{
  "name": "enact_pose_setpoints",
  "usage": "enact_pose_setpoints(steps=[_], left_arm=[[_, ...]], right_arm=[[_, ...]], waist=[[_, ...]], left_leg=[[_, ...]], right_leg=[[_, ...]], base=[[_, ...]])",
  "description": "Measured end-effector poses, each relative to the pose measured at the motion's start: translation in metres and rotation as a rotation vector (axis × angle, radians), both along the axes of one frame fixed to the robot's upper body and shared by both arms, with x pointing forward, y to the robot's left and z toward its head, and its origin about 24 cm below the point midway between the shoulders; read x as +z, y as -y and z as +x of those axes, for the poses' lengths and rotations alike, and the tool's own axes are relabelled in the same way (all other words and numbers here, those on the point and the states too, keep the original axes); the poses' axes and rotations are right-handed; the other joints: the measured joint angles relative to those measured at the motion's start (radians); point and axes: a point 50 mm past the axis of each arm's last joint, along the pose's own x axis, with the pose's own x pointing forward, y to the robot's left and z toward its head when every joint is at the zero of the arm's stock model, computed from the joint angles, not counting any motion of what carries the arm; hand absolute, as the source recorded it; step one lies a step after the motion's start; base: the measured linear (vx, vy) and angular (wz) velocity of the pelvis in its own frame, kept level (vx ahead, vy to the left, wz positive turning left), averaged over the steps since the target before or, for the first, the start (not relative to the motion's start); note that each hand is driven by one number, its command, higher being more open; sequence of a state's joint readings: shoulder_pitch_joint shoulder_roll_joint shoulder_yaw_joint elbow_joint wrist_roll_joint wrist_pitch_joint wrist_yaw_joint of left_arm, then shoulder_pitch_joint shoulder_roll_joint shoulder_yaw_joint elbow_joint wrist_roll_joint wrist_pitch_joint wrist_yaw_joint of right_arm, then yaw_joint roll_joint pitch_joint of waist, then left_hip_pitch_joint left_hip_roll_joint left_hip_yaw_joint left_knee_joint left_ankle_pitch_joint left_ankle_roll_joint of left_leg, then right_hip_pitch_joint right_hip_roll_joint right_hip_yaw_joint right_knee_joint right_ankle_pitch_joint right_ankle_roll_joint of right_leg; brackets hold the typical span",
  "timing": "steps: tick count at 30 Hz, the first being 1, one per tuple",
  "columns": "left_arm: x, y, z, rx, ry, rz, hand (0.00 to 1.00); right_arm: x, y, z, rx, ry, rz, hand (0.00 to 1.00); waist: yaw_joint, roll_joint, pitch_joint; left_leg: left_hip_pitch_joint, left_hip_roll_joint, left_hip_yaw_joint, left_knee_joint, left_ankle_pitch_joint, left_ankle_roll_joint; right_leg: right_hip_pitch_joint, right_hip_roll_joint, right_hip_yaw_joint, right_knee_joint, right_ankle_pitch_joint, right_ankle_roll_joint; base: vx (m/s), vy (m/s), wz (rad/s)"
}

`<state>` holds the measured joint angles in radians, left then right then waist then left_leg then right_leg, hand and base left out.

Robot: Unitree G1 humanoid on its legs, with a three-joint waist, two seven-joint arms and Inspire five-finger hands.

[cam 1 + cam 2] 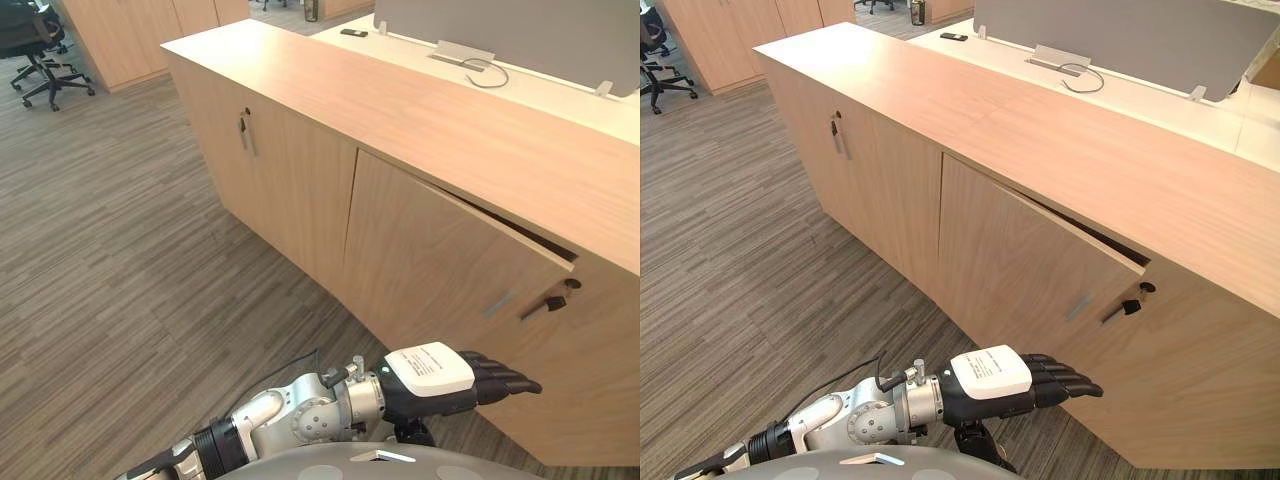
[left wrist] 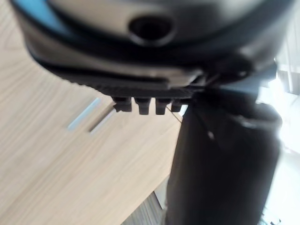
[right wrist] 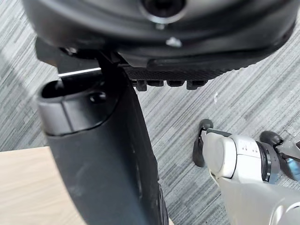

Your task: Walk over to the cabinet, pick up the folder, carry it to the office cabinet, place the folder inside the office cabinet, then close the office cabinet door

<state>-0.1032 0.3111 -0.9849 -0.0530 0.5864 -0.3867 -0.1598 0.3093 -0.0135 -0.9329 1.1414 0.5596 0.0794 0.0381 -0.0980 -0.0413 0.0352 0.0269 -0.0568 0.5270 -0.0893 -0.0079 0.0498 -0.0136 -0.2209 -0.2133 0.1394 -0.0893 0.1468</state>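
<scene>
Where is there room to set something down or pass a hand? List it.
Free: the cabinet top, bare wood up to the desk behind, and the floor before it. The ajar door leaves a narrow gap at its upper edge, likely tight for a hand. Crowded: around the key, with the left hand below, fingers straight.

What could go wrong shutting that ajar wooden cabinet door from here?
1. The dark left hand, fingers straight, sits below the dark key jutting from the light wooden cabinet door; a higher push may snag it.
2. The door's dark gap hides the inside, so something could block closing.
</scene>
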Motion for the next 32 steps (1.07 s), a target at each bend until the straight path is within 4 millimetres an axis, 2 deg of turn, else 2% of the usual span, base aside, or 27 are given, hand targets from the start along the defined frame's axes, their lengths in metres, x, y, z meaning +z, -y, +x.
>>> enact_pose_setpoints(steps=[3, 5, 7, 8, 9, 10, 11, 12, 13, 14, 15, 16, 17, 18, 19, 21, 22, 23, 24, 25, 26, 27, 28, 29, 30, 32], left_arm=[[-0.004, -0.004, 0.000, 0.035, -0.042, 0.007, 1.00], [-0.009, -0.011, 0.005, 0.124, -0.133, -0.005, 1.00], [-0.021, -0.021, 0.019, 0.280, -0.276, -0.030, 1.00], [-0.036, -0.036, 0.036, 0.441, -0.444, -0.068, 1.00], [-0.046, -0.048, 0.047, 0.548, -0.541, -0.093, 1.00], [-0.054, -0.058, 0.053, 0.624, -0.615, -0.113, 1.00], [-0.071, -0.081, 0.062, 0.781, -0.734, -0.143, 1.00], [-0.081, -0.093, 0.065, 0.863, -0.788, -0.152, 1.00], [-0.101, -0.116, 0.068, 1.036, -0.888, -0.164, 1.00], [-0.120, -0.140, 0.064, 1.195, -0.977, -0.169, 1.00], [-0.129, -0.152, 0.060, 1.272, -1.020, -0.165, 1.00], [-0.150, -0.179, 0.042, 1.464, -1.138, -0.178, 1.00], [-0.161, -0.193, 0.029, 1.575, -1.206, -0.188, 1.00], [-0.167, -0.199, 0.021, 1.639, -1.246, -0.197, 1.00], [-0.174, -0.211, 0.006, 1.760, -1.312, -0.243, 1.00], [-0.178, -0.221, -0.007, 1.861, -1.357, -0.315, 1.00], [-0.180, -0.222, -0.013, 1.903, -1.388, -0.392, 1.00], [-0.180, -0.220, -0.013, 1.918, -1.405, -0.479, 1.00], [-0.180, -0.218, -0.013, 1.915, -1.428, -0.527, 1.00], [-0.182, -0.215, -0.016, 1.917, -1.477, -0.614, 1.00], [-0.185, -0.209, -0.022, 1.930, -1.524, -0.678, 1.00], [-0.186, -0.211, -0.025, 1.948, -1.530, -0.698, 1.00], [-0.186, -0.216, -0.027, 1.979, -1.527, -0.754, 1.00], [-0.186, -0.218, -0.026, 1.992, -1.521, -0.784, 1.00], [-0.186, -0.220, -0.028, 2.015, -1.527, -0.831, 1.00], [-0.189, -0.223, -0.036, 2.054, -1.542, -0.881, 1.00]], right_arm=[[-0.001, -0.004, 0.002, 0.004, 0.010, 0.007, 1.00], [-0.001, -0.004, 0.002, 0.004, 0.010, 0.008, 1.00], [0.000, -0.003, 0.003, 0.005, 0.010, 0.000, 1.00], [0.000, -0.002, 0.004, 0.019, 0.012, -0.002, 1.00], [-0.001, -0.003, 0.007, 0.029, 0.017, -0.004, 1.00], [-0.001, -0.004, 0.008, 0.037, 0.015, -0.005, 1.00], [-0.001, -0.006, 0.008, 0.015, 0.019, -0.002, 1.00], [-0.002, -0.007, 0.009, 0.002, 0.024, -0.003, 1.00], [-0.002, -0.007, 0.013, -0.023, 0.038, -0.006, 1.00], [-0.004, -0.008, 0.021, -0.036, 0.055, -0.002, 1.00], [-0.005, -0.009, 0.024, -0.042, 0.061, 0.003, 1.00], [-0.006, -0.011, 0.030, -0.074, 0.076, 0.014, 1.00], [-0.007, -0.012, 0.037, -0.119, 0.101, 0.014, 1.00], [-0.008, -0.011, 0.042, -0.145, 0.119, 0.014, 1.00], [-0.009, -0.011, 0.051, -0.174, 0.149, 0.018, 1.00], [-0.009, -0.012, 0.062, -0.167, 0.179, 0.023, 1.00], [-0.009, -0.011, 0.070, -0.148, 0.196, 0.016, 1.00], [-0.008, -0.007, 0.082, -0.105, 0.218, 0.001, 1.00], [-0.007, -0.005, 0.090, -0.074, 0.232, -0.003, 1.00], [-0.005, -0.002, 0.106, -0.006, 0.261, -0.008, 1.00], [-0.004, -0.002, 0.118, 0.059, 0.287, -0.012, 1.00], [-0.004, -0.008, 0.122, 0.101, 0.297, -0.003, 1.00], [-0.006, -0.020, 0.125, 0.213, 0.284, 0.038, 1.00], [-0.007, -0.026, 0.125, 0.265, 0.274, 0.056, 1.00], [-0.008, -0.032, 0.123, 0.338, 0.251, 0.064, 1.00], [-0.008, -0.030, 0.125, 0.392, 0.253, 0.055, 1.00]], waist=[[-0.008, -0.017, 0.001], [-0.014, -0.023, 0.003], [-0.015, -0.021, 0.005], [-0.012, -0.020, 0.006], [-0.015, -0.014, 0.006], [-0.019, -0.022, 0.009], [-0.025, -0.037, 0.014], [-0.028, -0.041, 0.012], [-0.035, -0.046, 0.006], [-0.039, -0.042, 0.010], [-0.040, -0.041, 0.012], [-0.037, -0.034, 0.021], [-0.025, -0.026, 0.030], [-0.019, -0.017, 0.035], [-0.002, -0.001, 0.045], [0.024, -0.001, 0.063], [0.050, -0.013, 0.072], [0.067, 0.002, 0.071], [0.072, 0.009, 0.076], [0.072, 0.022, 0.080], [0.082, 0.045, 0.079], [0.082, 0.030, 0.084], [0.083, 0.017, 0.082], [0.091, 0.007, 0.084], [0.102, 0.001, 0.085], [0.093, 0.009, 0.070]], left_leg=[[0.001, 0.000, 0.007, 0.000, -0.007, 0.002], [0.008, 0.002, 0.023, 0.000, -0.019, 0.003], [0.019, 0.014, 0.053, 0.000, -0.031, -0.002], [0.015, 0.034, 0.082, 0.007, -0.038, -0.013], [0.015, 0.045, 0.091, 0.023, -0.044, -0.022], [0.013, 0.052, 0.095, 0.036, -0.049, -0.027], [0.005, 0.055, 0.103, 0.059, -0.061, -0.039], [-0.004, 0.063, 0.103, 0.073, -0.064, -0.040], [-0.017, 0.078, 0.101, 0.087, -0.066, -0.053], [-0.027, 0.095, 0.096, 0.107, -0.069, -0.067], [-0.040, 0.112, 0.092, 0.144, -0.079, -0.071], [-0.092, 0.179, 0.062, 0.310, -0.140, -0.061], [-0.120, 0.227, 0.018, 0.423, -0.182, -0.067], [-0.138, 0.257, -0.008, 0.495, -0.206, -0.066], [-0.167, 0.310, -0.049, 0.625, -0.237, -0.061], [-0.183, 0.347, -0.088, 0.772, -0.228, -0.061], [-0.217, 0.350, -0.136, 0.849, -0.245, -0.069], [-0.229, 0.327, -0.198, 0.813, -0.290, -0.085], [-0.228, 0.315, -0.228, 0.778, -0.296, -0.088], [-0.207, 0.290, -0.294, 0.655, -0.285, -0.092], [-0.155, 0.268, -0.332, 0.543, -0.232, -0.148], [-0.133, 0.250, -0.315, 0.529, -0.228, -0.145], [-0.123, 0.221, -0.313, 0.531, -0.228, -0.145], [-0.125, 0.205, -0.340, 0.550, -0.228, -0.144], [-0.125, 0.177, -0.412, 0.567, -0.235, -0.141], [-0.121, 0.174, -0.407, 0.545, -0.278, -0.129]], right_leg=[[-0.004, 0.000, 0.005, 0.001, 0.001, 0.001], [-0.010, 0.001, 0.023, 0.013, 0.000, -0.002], [-0.034, 0.010, 0.032, 0.051, -0.003, -0.006], [-0.066, 0.023, 0.034, 0.089, -0.003, -0.012], [-0.071, 0.032, 0.032, 0.100, -0.010, -0.026], [-0.071, 0.034, 0.026, 0.101, -0.015, -0.034], [-0.069, 0.033, 0.020, 0.092, -0.035, -0.060], [-0.070, 0.036, 0.016, 0.082, -0.043, -0.062], [-0.070, 0.048, 0.006, 0.063, -0.045, -0.066], [-0.064, 0.061, -0.005, 0.039, -0.045, -0.067], [-0.056, 0.069, -0.007, 0.025, -0.043, -0.071], [-0.028, 0.094, -0.015, -0.005, -0.033, -0.077], [-0.006, 0.118, -0.009, -0.015, -0.032, -0.084], [0.011, 0.134, -0.002, -0.020, -0.030, -0.086], [0.042, 0.161, 0.002, -0.024, -0.030, -0.089], [0.093, 0.171, 0.020, -0.042, -0.029, -0.094], [0.123, 0.158, 0.057, -0.052, -0.036, -0.106], [0.121, 0.149, 0.093, -0.047, -0.036, -0.106], [0.120, 0.144, 0.111, -0.043, -0.036, -0.106], [0.110, 0.133, 0.149, -0.028, -0.038, -0.103], [0.092, 0.132, 0.185, -0.005, -0.051, -0.075], [0.091, 0.114, 0.193, 0.000, -0.054, -0.068], [0.080, 0.099, 0.180, 0.018, -0.050, -0.065], [0.073, 0.086, 0.186, 0.027, -0.053, -0.062], [0.069, 0.073, 0.219, 0.029, -0.056, -0.057], [0.052, 0.072, 0.235, 0.015, -0.053, -0.053]], base=[[0.07, -0.007, -0.09], [0.07, -0.022, -0.29], [0.04, -0.043, -0.50], [0.03, -0.090, -0.49], [0.03, -0.090, -0.45], [0.04, -0.149, -0.26], [0.02, -0.099, -0.17], [0.07, -0.202, -0.10], [0.11, -0.162, 0.04], [0.15, -0.191, 0.07], [0.21, -0.195, 0.04], [0.19, -0.173, -0.13], [0.20, -0.181, -0.24], [0.20, -0.106, -0.39], [0.25, -0.055, -0.33], [0.22, 0.043, -0.34], [0.19, 0.166, -0.61], [0.20, 0.206, -0.70], [0.12, 0.258, -0.80], [0.08, 0.306, -1.00], [0.06, 0.306, -1.01], [0.04, 0.249, -0.85], [0.02, 0.155, -0.47], [0.02, 0.169, -0.57], [0.01, 0.165, -0.57], [-0.01, 0.127, -0.38]])
